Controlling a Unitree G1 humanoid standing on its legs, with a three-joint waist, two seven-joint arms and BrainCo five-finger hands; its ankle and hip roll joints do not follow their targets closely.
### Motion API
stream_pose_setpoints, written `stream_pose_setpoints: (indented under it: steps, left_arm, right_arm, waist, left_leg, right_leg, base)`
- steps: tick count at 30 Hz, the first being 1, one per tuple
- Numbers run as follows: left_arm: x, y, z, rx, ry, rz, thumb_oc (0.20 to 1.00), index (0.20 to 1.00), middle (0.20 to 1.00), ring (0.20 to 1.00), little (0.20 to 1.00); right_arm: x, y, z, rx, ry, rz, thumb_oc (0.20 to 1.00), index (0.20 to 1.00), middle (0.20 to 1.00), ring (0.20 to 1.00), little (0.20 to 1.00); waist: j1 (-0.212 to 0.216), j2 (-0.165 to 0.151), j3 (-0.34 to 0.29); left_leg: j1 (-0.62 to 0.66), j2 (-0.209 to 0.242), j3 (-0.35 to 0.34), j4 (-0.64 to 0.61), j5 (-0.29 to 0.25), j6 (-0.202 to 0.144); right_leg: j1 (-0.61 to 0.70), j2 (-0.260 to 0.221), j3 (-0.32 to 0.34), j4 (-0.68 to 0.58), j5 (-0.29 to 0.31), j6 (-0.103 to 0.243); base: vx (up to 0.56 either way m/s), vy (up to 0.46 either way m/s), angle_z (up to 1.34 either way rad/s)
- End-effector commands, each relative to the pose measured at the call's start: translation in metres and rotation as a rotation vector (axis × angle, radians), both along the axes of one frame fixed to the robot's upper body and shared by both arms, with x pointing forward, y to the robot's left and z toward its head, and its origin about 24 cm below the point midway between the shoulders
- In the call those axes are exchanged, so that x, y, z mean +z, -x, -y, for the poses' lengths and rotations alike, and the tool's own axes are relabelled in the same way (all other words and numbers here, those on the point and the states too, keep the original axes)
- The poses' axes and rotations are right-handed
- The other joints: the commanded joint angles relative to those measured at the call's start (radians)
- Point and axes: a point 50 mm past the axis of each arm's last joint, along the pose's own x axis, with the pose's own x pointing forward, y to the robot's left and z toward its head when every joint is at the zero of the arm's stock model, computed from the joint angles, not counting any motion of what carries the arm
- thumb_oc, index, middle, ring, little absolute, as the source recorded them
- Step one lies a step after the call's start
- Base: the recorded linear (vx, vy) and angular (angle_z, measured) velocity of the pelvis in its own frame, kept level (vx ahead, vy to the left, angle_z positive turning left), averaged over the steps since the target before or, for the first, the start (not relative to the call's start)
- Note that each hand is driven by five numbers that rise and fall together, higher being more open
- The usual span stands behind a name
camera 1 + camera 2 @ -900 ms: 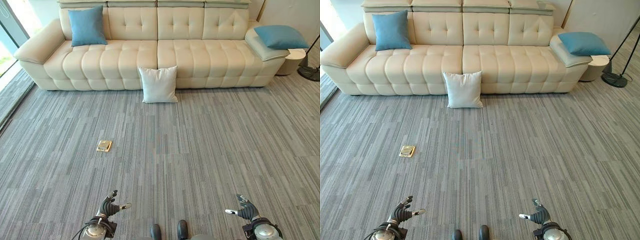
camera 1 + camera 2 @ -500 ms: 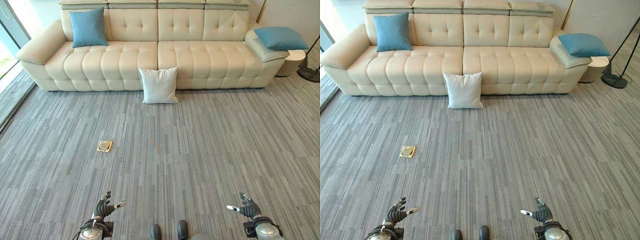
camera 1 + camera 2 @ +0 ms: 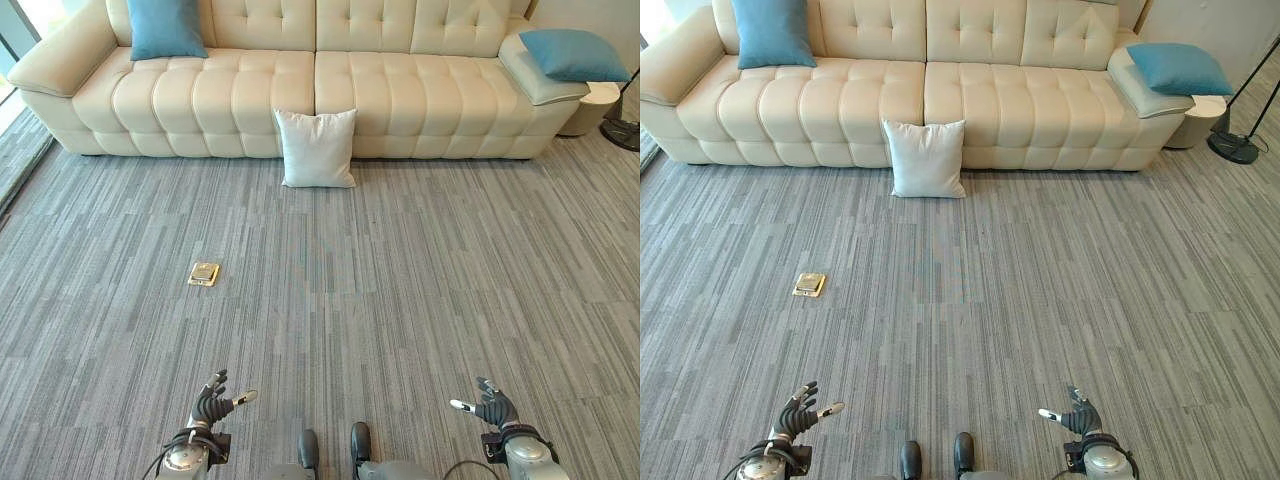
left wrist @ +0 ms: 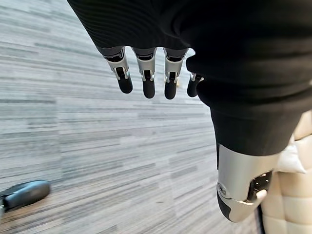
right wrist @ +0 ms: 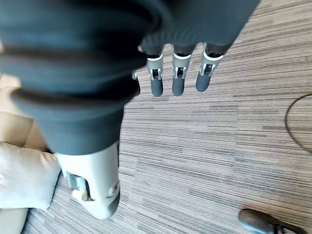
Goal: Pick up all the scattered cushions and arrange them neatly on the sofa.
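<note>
A white cushion stands on the carpet, leaning against the front of the cream sofa. One blue cushion is upright against the sofa's back at the left end. Another blue cushion lies on the sofa's right armrest. My left hand hangs open low over the carpet at the near left, holding nothing. At the near right my right hand is open and empty too. The white cushion also shows past the right hand's thumb in the right wrist view.
A small brass floor socket plate is set in the grey striped carpet left of centre. A round side table and a floor lamp base stand by the sofa's right end. A window strip runs along the far left.
The whole picture has shifted: the sofa and cushions sit higher and closer, so the camera has moved forward. Both hands stay low and open.
</note>
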Motion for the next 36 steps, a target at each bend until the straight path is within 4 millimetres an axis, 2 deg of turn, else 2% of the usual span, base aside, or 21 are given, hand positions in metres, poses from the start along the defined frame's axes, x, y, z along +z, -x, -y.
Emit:
stream_pose_setpoints:
  steps: [1,2,5,7,8,12,14,15,16,19,20,21,23,24,27,28,29,30,31,33,36]
  left_arm:
    - [0.018,-0.019,-0.009,-0.030,-0.039,0.089,1.000,1.000,1.000,1.000,1.000]
    - [0.021,-0.024,-0.010,-0.030,-0.049,0.101,1.000,1.000,1.000,1.000,1.000]
    - [0.021,-0.026,-0.008,-0.023,-0.043,0.107,1.000,1.000,1.000,1.000,1.000]
    - [0.021,-0.027,-0.007,-0.020,-0.040,0.113,1.000,1.000,1.000,1.000,1.000]
    - [0.021,-0.028,-0.004,-0.015,-0.024,0.121,1.000,1.000,1.000,1.000,1.000]
    - [0.019,-0.029,0.000,-0.007,-0.006,0.118,1.000,1.000,1.000,1.000,1.000]
    - [0.019,-0.029,0.001,-0.018,-0.010,0.117,1.000,1.000,1.000,1.000,1.000]
    - [0.016,-0.024,0.003,-0.036,-0.005,0.104,1.000,1.000,1.000,1.000,1.000]
    - [0.016,-0.024,0.003,-0.036,-0.005,0.104,1.000,1.000,1.000,1.000,1.000]
    - [0.011,-0.020,0.004,-0.037,0.008,0.079,1.000,1.000,1.000,1.000,1.000]
    - [0.009,-0.019,0.005,-0.049,0.008,0.060,1.000,1.000,1.000,1.000,1.000]
    - [0.007,-0.018,0.005,-0.049,0.005,0.050,1.000,1.000,1.000,1.000,1.000]
    - [0.008,-0.020,0.005,-0.053,0.004,0.051,1.000,1.000,1.000,1.000,1.000]
    - [0.006,-0.022,0.008,-0.067,0.006,0.046,1.000,1.000,1.000,1.000,1.000]
    - [0.008,-0.026,0.013,-0.105,0.003,0.052,1.000,1.000,1.000,1.000,1.000]
    - [0.010,-0.027,0.016,-0.137,-0.005,0.057,1.000,1.000,1.000,1.000,1.000]
    - [0.010,-0.027,0.016,-0.138,-0.005,0.057,1.000,1.000,1.000,1.000,1.000]
    - [0.012,-0.026,0.013,-0.145,-0.024,0.059,1.000,1.000,1.000,1.000,1.000]
    - [0.012,-0.026,0.013,-0.145,-0.024,0.059,1.000,1.000,1.000,1.000,1.000]
    - [0.010,-0.023,0.012,-0.134,-0.028,0.051,1.000,1.000,1.000,1.000,1.000]
    - [0.008,-0.018,0.009,-0.118,-0.031,0.041,1.000,1.000,1.000,1.000,1.000]
  right_arm:
    - [0.012,-0.019,-0.001,-0.023,-0.009,0.080,1.000,1.000,1.000,1.000,1.000]
    - [0.015,-0.026,-0.006,-0.004,-0.016,0.106,1.000,1.000,1.000,1.000,1.000]
    - [0.019,-0.030,-0.010,0.019,-0.016,0.125,1.000,1.000,1.000,1.000,1.000]
    - [0.022,-0.033,-0.011,0.044,-0.007,0.139,1.000,1.000,1.000,1.000,1.000]
    - [0.024,-0.035,-0.013,0.067,0.000,0.145,1.000,1.000,1.000,1.000,1.000]
    - [0.022,-0.033,-0.013,0.083,0.008,0.128,1.000,1.000,1.000,1.000,1.000]
    - [0.022,-0.031,-0.011,0.098,0.020,0.121,1.000,1.000,1.000,1.000,1.000]
    - [0.019,-0.021,-0.006,0.089,0.020,0.101,1.000,1.000,1.000,1.000,1.000]
    - [0.019,-0.021,-0.006,0.089,0.020,0.101,1.000,1.000,1.000,1.000,1.000]
    - [0.016,-0.012,0.002,0.049,0.015,0.082,1.000,1.000,1.000,1.000,1.000]
    - [0.019,-0.015,0.002,0.055,0.013,0.098,1.000,1.000,1.000,1.000,1.000]
    - [0.019,-0.015,0.004,0.043,0.012,0.095,1.000,1.000,1.000,1.000,1.000]
    - [0.019,-0.015,0.006,0.037,0.016,0.095,1.000,1.000,1.000,1.000,1.000]
    - [0.020,-0.016,0.008,0.030,0.020,0.095,1.000,1.000,1.000,1.000,1.000]
    - [0.023,-0.018,0.009,0.035,0.035,0.113,1.000,1.000,1.000,1.000,1.000]
    - [0.024,-0.017,0.010,0.036,0.044,0.115,1.000,1.000,1.000,1.000,1.000]
    - [0.024,-0.016,0.010,0.036,0.044,0.115,1.000,1.000,1.000,1.000,1.000]
    - [0.026,-0.017,0.011,0.040,0.057,0.122,1.000,1.000,1.000,1.000,1.000]
    - [0.025,-0.017,0.011,0.040,0.057,0.122,1.000,1.000,1.000,1.000,1.000]
    - [0.023,-0.015,0.010,0.040,0.065,0.108,1.000,1.000,1.000,1.000,1.000]
    - [0.020,-0.014,0.009,0.046,0.061,0.090,1.000,1.000,1.000,1.000,1.000]
  waist:
    - [0.009,-0.026,0.013]
    - [-0.002,-0.019,0.034]
    - [-0.017,-0.011,0.046]
    - [-0.032,-0.009,0.050]
    - [-0.046,-0.009,0.054]
    - [-0.075,-0.010,0.059]
    - [-0.085,-0.008,0.058]
    - [-0.093,0.000,0.043]
    - [-0.095,-0.003,0.042]
    - [-0.101,0.016,0.033]
    - [-0.107,0.021,0.032]
    - [-0.107,0.021,0.030]
    - [-0.105,0.013,0.033]
    - [-0.098,0.007,0.043]
    - [-0.073,-0.006,0.056]
    - [-0.068,-0.006,0.054]
    - [-0.068,-0.007,0.055]
    - [-0.052,0.002,0.056]
    - [-0.053,0.001,0.057]
    - [-0.031,0.002,0.051]
    - [-0.006,-0.002,0.031]
  left_leg:
    - [-0.027,-0.010,-0.045,0.210,-0.216,-0.017]
    - [-0.012,-0.007,-0.045,0.217,-0.228,-0.009]
    - [0.031,-0.005,-0.057,0.206,-0.227,-0.013]
    - [0.082,-0.010,-0.065,0.181,-0.226,-0.021]
    - [0.135,-0.014,-0.080,0.152,-0.240,-0.026]
    - [0.223,-0.015,-0.115,0.110,-0.263,-0.047]
    - [0.251,-0.011,-0.129,0.101,-0.267,-0.060]
    - [0.274,-0.001,-0.151,0.135,-0.255,-0.083]
    - [0.271,-0.005,-0.153,0.135,-0.252,-0.082]
    - [0.199,0.032,-0.137,0.334,-0.101,-0.163]
    - [0.120,0.071,-0.095,0.514,-0.002,-0.188]
    - [0.090,0.099,-0.055,0.566,0.018,-0.183]
    - [0.047,0.109,-0.027,0.602,0.007,-0.170]
    - [-0.002,0.124,0.007,0.626,-0.025,-0.150]
    - [-0.116,0.127,0.061,0.529,-0.103,-0.121]
    - [-0.176,0.138,0.100,0.393,-0.093,-0.124]
    - [-0.173,0.137,0.101,0.391,-0.092,-0.123]
    - [-0.218,0.126,0.094,0.248,-0.009,-0.142]
    - [-0.215,0.124,0.094,0.245,-0.007,-0.142]
    - [-0.260,0.106,0.038,0.089,0.048,-0.155]
    - [-0.276,0.114,0.013,0.056,0.078,-0.160]
  right_leg:
    - [-0.041,-0.114,0.003,0.299,-0.101,0.155]
    - [-0.103,-0.109,0.003,0.412,-0.066,0.168]
    - [-0.155,-0.091,-0.007,0.454,-0.066,0.156]
    - [-0.198,-0.078,-0.042,0.382,-0.079,0.139]
    - [-0.223,-0.075,-0.096,0.278,-0.065,0.131]
    - [-0.278,-0.062,-0.162,0.113,-0.018,0.146]
    - [-0.294,-0.065,-0.188,0.103,-0.012,0.143]
    - [-0.263,-0.062,-0.167,0.117,-0.007,0.112]
    - [-0.264,-0.066,-0.167,0.116,-0.005,0.112]
    - [-0.212,-0.058,-0.160,0.150,-0.024,0.071]
    - [-0.170,-0.057,-0.158,0.155,-0.067,0.025]
    - [-0.144,-0.053,-0.152,0.159,-0.094,0.009]
    - [-0.127,-0.062,-0.148,0.160,-0.112,0.003]
    - [-0.100,-0.068,-0.141,0.158,-0.128,-0.002]
    - [-0.012,-0.085,-0.129,0.126,-0.152,0.015]
    - [0.044,-0.092,-0.133,0.099,-0.173,0.023]
    - [0.046,-0.093,-0.133,0.098,-0.173,0.023]
    - [0.105,-0.069,-0.119,0.073,-0.190,0.025]
    - [0.107,-0.070,-0.119,0.072,-0.190,0.025]
    - [0.174,-0.055,-0.079,0.048,-0.217,0.035]
    - [0.235,-0.063,-0.036,0.040,-0.238,0.057]
  base:
    - [0.07,0.098,0.05]
    - [0.07,0.098,-0.04]
    - [0.19,0.065,0.11]
    - [0.37,0.002,0.02]
    - [0.33,-0.032,0.04]
    - [0.36,-0.072,0.15]
    - [0.45,-0.150,0.45]
    - [0.39,-0.149,0.47]
    - [0.39,-0.178,0.79]
    - [0.37,-0.222,0.85]
    - [0.45,-0.259,0.47]
    - [0.44,-0.247,0.36]
    - [0.22,-0.094,-0.16]
    - [0.23,-0.063,-0.31]
    - [0.41,-0.040,-0.02]
    - [0.36,0.018,0.14]
    - [0.52,0.036,0.08]
    - [0.30,0.020,0.01]
    - [0.44,0.044,0.02]
    - [0.47,0.086,-0.24]
    - [0.52,0.159,-0.32]
